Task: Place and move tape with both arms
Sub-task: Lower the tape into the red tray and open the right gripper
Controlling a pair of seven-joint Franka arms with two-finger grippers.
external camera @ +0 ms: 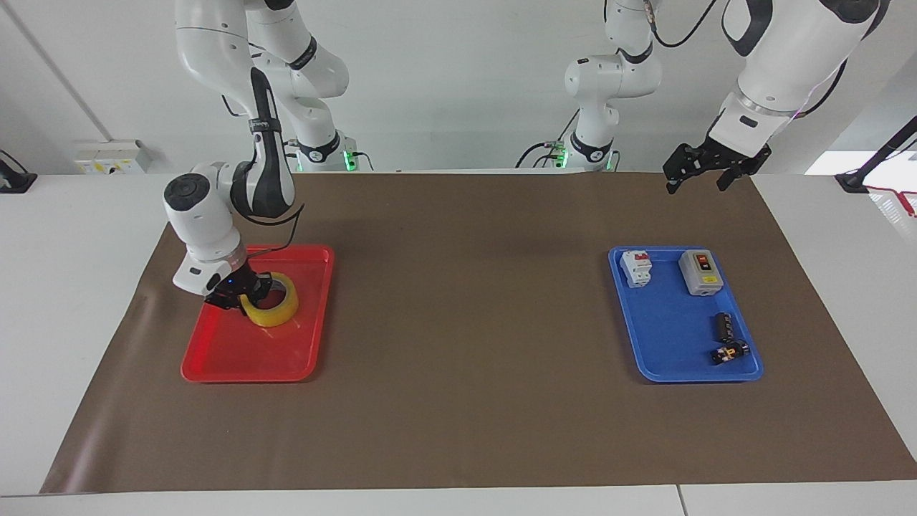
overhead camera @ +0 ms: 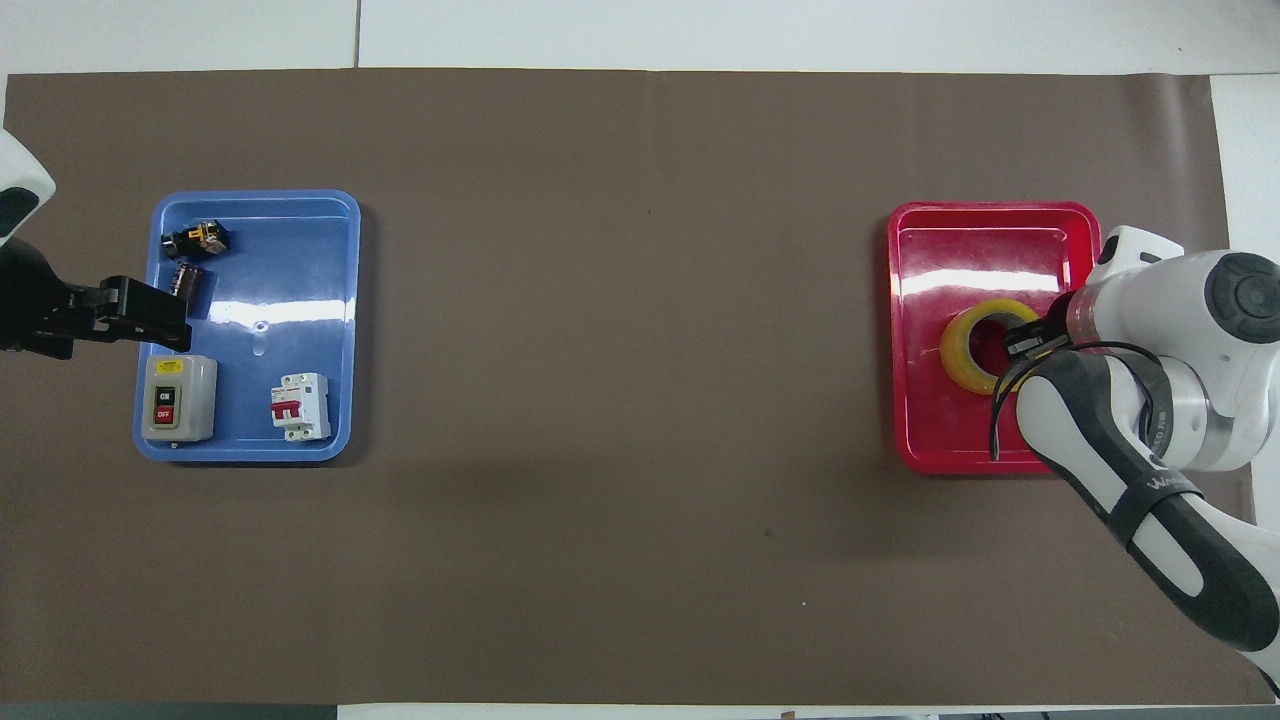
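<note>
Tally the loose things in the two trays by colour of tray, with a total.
Red tray: 1, the tape
Blue tray: 4, white breaker, grey switch box, two small dark parts
Total: 5

The tape [external camera: 274,307] is see-through yellow with a white ring inside. It sits in a red tray [external camera: 236,358]. The other tray [external camera: 670,362] is blue. In it are a grey box [external camera: 700,272] with a red and black button (and a little yellow label), a white switch [external camera: 636,268] with a red top, and two small black parts [external camera: 725,337]. The mat [external camera: 466,322] is plain brown, the table [external camera: 64,287] white. Both arms [external camera: 770,72] are white with black grippers
</note>
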